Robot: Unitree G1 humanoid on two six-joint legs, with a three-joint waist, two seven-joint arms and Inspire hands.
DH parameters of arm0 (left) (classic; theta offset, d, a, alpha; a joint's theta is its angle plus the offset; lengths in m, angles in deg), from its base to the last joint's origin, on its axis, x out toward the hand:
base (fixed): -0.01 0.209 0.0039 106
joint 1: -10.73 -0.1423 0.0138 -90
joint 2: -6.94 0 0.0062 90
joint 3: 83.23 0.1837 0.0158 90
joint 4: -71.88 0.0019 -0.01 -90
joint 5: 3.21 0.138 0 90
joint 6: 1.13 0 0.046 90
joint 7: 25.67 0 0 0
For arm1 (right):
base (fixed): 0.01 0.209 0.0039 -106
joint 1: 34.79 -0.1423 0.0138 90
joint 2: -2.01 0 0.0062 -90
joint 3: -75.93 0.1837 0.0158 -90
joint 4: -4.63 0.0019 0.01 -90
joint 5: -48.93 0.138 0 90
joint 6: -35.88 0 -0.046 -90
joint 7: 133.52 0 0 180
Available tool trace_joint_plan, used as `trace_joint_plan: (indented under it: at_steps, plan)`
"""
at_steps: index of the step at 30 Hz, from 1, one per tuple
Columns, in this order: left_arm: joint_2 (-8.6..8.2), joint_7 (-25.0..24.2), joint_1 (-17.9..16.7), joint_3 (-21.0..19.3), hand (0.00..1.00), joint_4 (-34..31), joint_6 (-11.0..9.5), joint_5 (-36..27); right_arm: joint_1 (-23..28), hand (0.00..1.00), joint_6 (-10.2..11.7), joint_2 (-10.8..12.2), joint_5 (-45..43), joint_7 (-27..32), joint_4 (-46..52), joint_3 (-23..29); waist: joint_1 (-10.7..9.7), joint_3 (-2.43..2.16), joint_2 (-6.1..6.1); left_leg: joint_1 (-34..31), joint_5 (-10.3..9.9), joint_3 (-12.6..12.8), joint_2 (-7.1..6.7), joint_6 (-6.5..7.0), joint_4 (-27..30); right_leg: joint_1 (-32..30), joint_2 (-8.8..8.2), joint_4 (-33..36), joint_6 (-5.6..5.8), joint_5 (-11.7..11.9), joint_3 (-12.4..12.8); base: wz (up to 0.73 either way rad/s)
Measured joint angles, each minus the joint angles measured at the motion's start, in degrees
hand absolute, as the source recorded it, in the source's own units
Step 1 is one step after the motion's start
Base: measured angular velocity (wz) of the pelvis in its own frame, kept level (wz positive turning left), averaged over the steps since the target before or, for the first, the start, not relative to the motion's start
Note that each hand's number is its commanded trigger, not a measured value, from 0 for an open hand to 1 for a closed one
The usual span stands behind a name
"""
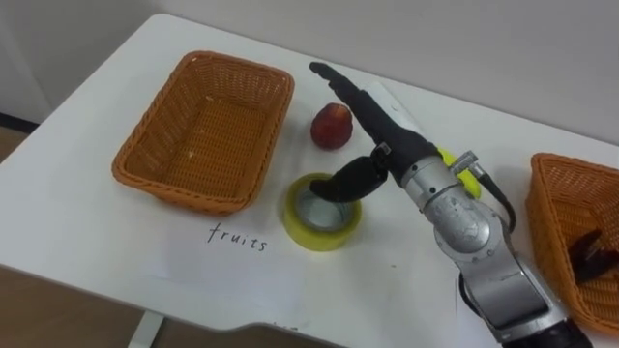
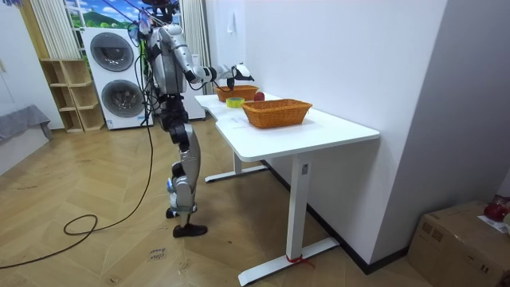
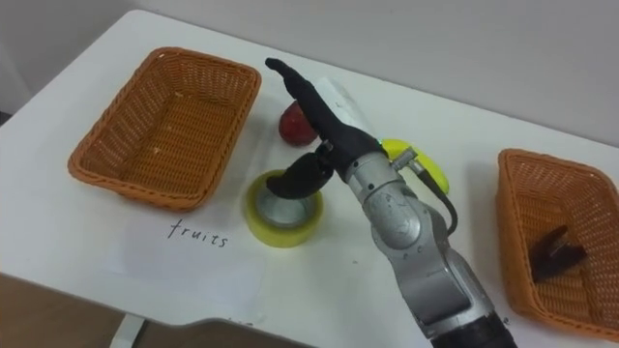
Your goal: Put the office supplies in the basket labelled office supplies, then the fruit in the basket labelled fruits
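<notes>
A red apple (image 1: 331, 126) lies on the white table between the left wicker basket (image 1: 155, 159) and my right hand (image 1: 397, 143). In front of the apple lies a yellow tape roll (image 1: 308, 227), flat on the table. My right hand reaches in from the lower right, its fingers (image 3: 305, 92) stretched straight over the apple. Its thumb (image 1: 343, 182) hangs down over the roll's hole. The hand is open and grips nothing. A yellow-green thing (image 3: 424, 166) shows partly behind the wrist.
The left basket is empty, with a handwritten label (image 1: 237, 237) in front of it. The right wicker basket (image 3: 517, 208) holds a dark object (image 3: 555, 249). In the room view I stand at the table's (image 2: 319, 127) long side, near washing machines.
</notes>
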Motion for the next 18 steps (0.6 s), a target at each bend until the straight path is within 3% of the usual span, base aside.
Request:
trace_joint_plan:
  at_steps: [11, 18]
  plan:
    - [0.07, 0.0, 0.0, 0.0, 0.00, 0.5, 0.0, 0.0, 0.1, 0.00, 0.1, 0.0, 0.1, -0.8, -2.6, 0.0, -0.4, -0.06, -0.06, 0.5, 0.0, -0.7, -0.09, 0.02, -0.1, 0.9, -0.40, 0.0, 0.01, 0.0, -0.2, 0.02]
    - [0.04, -0.1, -0.3, 0.0, 0.00, 1.4, 0.0, -0.1, 3.1, 0.00, -0.8, 0.1, 0.1, -3.1, -5.9, 0.0, 0.0, -0.29, -0.41, 0.6, 0.0, -0.6, -0.16, 0.02, 0.0, 0.9, -0.09, 0.0, 0.01, 0.0, 0.0, 0.00]
